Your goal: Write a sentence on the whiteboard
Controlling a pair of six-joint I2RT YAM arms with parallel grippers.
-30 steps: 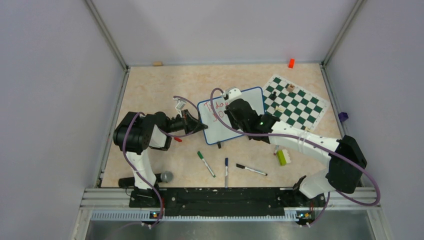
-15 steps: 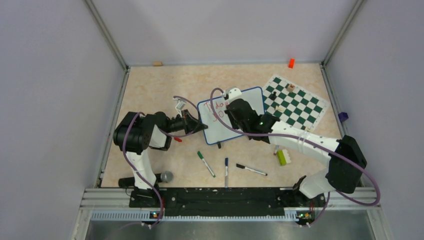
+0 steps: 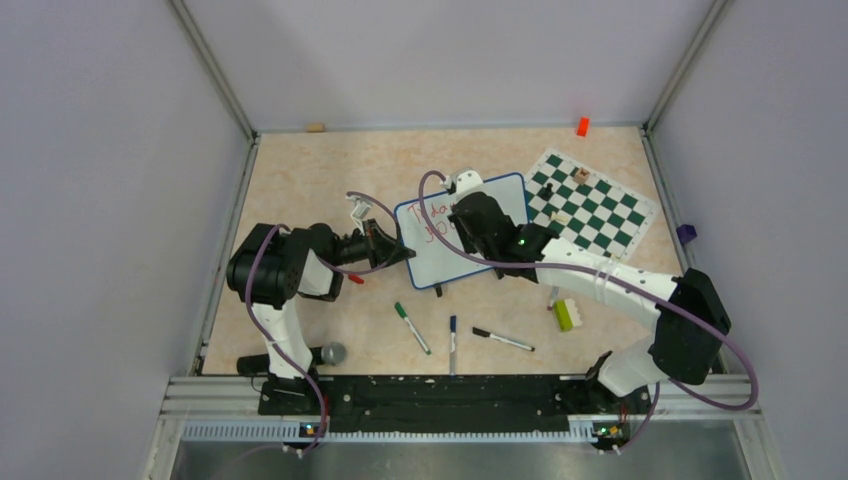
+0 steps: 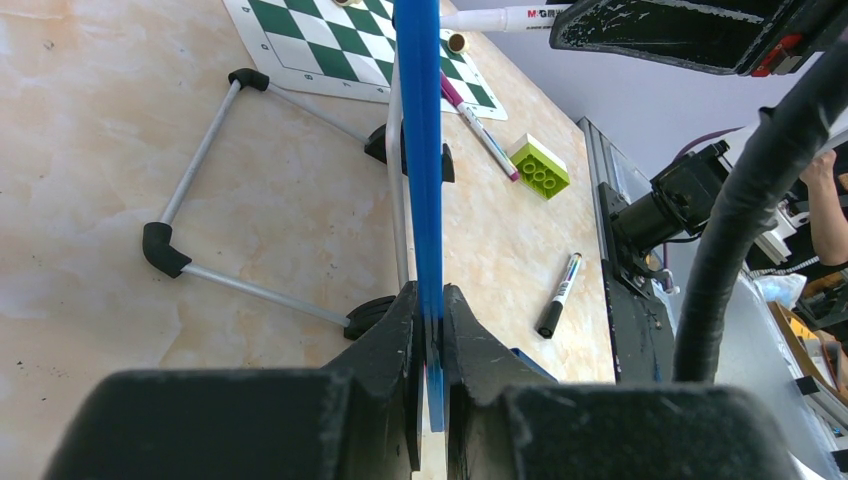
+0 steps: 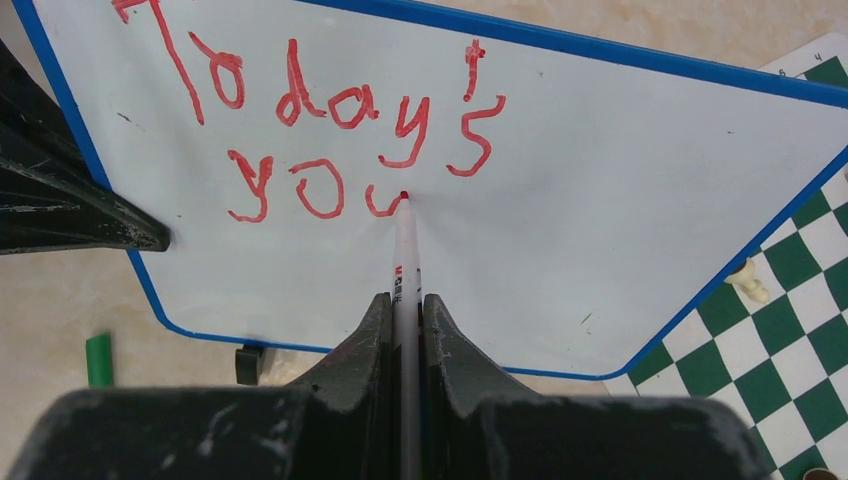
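Whiteboard point(image 3: 425, 262) stands propped on its wire stand point(image 4: 200, 160) mid-table, just beside the chess mat point(image 3: 590, 205). The left gripper point(image 4: 428, 300) pinches the blue frame at the board's left edge, with both fingers closed tight against it. The right gripper point(image 5: 400, 310) reaches over the board from the right and clamps a marker point(image 5: 405, 250) between its closed fingers. The marker's red tip touches the white surface. Red writing point(image 5: 330, 110) slants across the board: "Today's" on the top line and "you" below it, with the tip resting at the end of the last stroke. On the table nearer the arm bases lie a green pen point(image 3: 411, 327), a blue pen point(image 3: 452, 340) and a black pen point(image 3: 503, 340), well apart from the board. A lime brick point(image 3: 564, 315) sits under the right arm.
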